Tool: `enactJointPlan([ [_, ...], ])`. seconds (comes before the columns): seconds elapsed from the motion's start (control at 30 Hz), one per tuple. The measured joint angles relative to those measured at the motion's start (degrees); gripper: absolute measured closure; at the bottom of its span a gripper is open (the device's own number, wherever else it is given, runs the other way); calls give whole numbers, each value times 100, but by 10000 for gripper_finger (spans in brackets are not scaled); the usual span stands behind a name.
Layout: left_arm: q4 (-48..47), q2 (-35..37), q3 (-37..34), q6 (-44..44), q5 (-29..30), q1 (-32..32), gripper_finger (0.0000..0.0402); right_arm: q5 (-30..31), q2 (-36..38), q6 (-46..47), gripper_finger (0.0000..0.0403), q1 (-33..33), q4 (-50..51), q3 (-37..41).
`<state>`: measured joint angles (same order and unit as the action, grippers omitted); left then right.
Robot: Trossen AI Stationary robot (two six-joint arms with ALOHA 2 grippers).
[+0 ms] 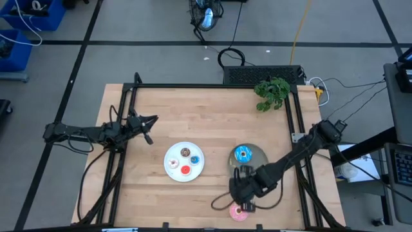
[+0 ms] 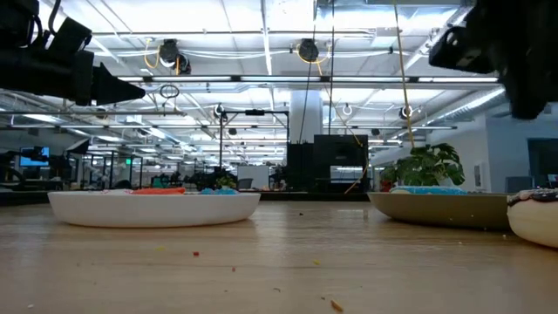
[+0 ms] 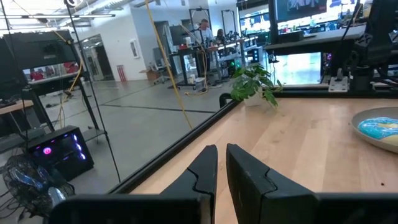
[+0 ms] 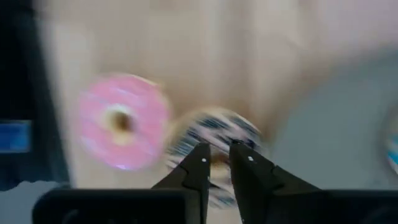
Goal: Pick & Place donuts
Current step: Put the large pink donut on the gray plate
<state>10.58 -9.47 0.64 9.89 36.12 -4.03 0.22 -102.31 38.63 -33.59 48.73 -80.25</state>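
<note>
My right gripper (image 4: 219,155) hangs shut over the dark brown donut with pale drizzle (image 4: 214,132), which lies flat on the table. In the low view the gripper stays well above the wood and touches nothing. The pink donut (image 4: 121,121) lies beside it near the table's front edge (image 1: 239,213). A blue donut (image 1: 243,154) rests on the grey plate (image 1: 257,154). Four tiny donuts, brown (image 1: 185,152), blue (image 1: 174,162), red and white (image 1: 186,170), sit on the white plate (image 1: 184,149). My left gripper (image 1: 153,120) waits slightly open at the far left, pointing level.
A potted plant (image 1: 271,92) stands at the table's far right corner. A black frame rail (image 1: 212,86) runs around the tabletop. Bare wood lies between the white plate and the left arm and along the far half of the table.
</note>
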Motion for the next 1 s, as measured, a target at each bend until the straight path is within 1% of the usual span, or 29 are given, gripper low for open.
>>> enactJointPlan([
  [0.1, -1, 0, 0, 7, 0, 0, 360, -3, -90, -173, 373, -158, -743, 0],
  [0.17, -1, 0, 0, 3, 0, 0, 360, 5, -196, -181, 391, -224, -778, -79],
  [0.23, 17, 0, 0, -1, 0, -2, 360, 189, -359, -203, 399, -314, -355, -255],
  [0.37, 42, 0, 0, -59, 0, 0, 360, 569, -768, -430, 400, -427, 393, -829],
  [0.57, 51, 0, 0, -105, -2, 0, 360, 595, -1480, -1206, 402, -455, 918, -1839],
  [0.67, 37, 0, 0, -109, -2, 0, 360, 463, -1570, -1269, 400, -440, 953, -2016],
  [0.77, -9, 0, 0, -118, -2, 0, 360, -42, -1558, -1203, 400, -365, 637, -2017],
  [0.83, -16, 0, 0, -118, -2, -2, 360, -226, -1539, -1197, 402, -355, 444, -2021],
  [0.93, -21, 0, 0, -116, -2, 0, 360, -309, -1535, -1465, 399, -358, 320, -2024],
  [1.0, -23, 0, 0, -97, -2, -1, 360, -309, -1542, -1565, 389, -367, 319, -2024],
])
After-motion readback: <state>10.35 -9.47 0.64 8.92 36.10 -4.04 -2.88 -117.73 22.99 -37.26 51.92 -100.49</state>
